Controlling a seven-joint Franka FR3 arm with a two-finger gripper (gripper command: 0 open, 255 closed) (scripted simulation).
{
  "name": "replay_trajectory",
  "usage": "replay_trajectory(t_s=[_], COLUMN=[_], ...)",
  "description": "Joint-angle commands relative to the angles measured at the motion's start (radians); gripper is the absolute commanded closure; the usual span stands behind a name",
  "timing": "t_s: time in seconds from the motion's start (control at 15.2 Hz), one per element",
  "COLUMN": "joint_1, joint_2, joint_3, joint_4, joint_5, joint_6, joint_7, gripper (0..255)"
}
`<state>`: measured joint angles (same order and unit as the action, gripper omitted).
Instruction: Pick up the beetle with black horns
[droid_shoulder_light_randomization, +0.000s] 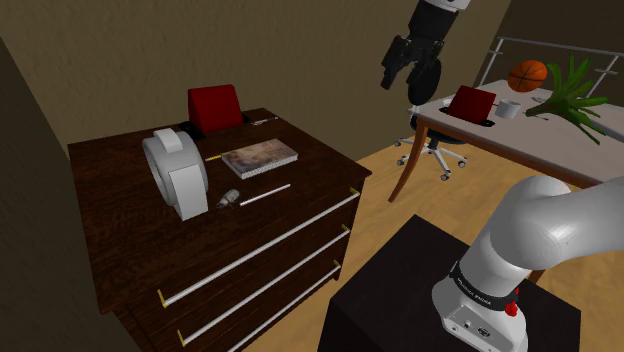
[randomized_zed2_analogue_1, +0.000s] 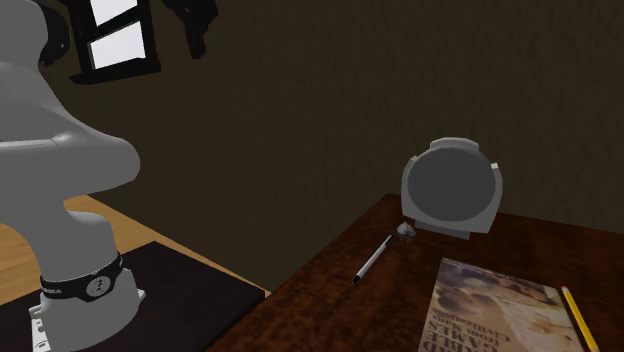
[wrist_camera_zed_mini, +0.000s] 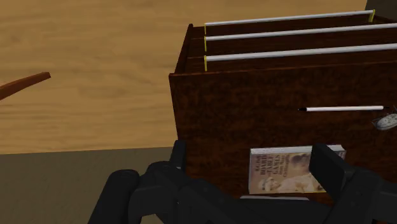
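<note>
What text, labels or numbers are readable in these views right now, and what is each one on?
Book cover, lying on the dresser: several lines of lettering, too blurred to read.
Black band low on the arm: small white lettering, too small to read.
No other text or numbers seen.

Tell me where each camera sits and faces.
Shoulder view: beside the stand, looking down over the dresser; arm and open hand show.
Second exterior view: low over the dresser top, facing the wall; arm's base shows.
Wrist view: on the hand, looking down at the dresser; fingers show.
All three share book, pen and beetle.
</note>
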<state>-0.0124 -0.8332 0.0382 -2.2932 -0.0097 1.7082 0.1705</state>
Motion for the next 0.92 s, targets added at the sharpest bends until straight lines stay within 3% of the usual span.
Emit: replay_trajectory(t_s=[0.0,0.86], joint_1=[0.000,0.104], joint_2=[0.000,0.376], joint_3=[0.000,0.098], joint_4=[0.000,0.055], joint_5=[0.000,0.048], joint_6=[0.000,0.247], joint_7=[0.000,-0.060], gripper=[0,0])
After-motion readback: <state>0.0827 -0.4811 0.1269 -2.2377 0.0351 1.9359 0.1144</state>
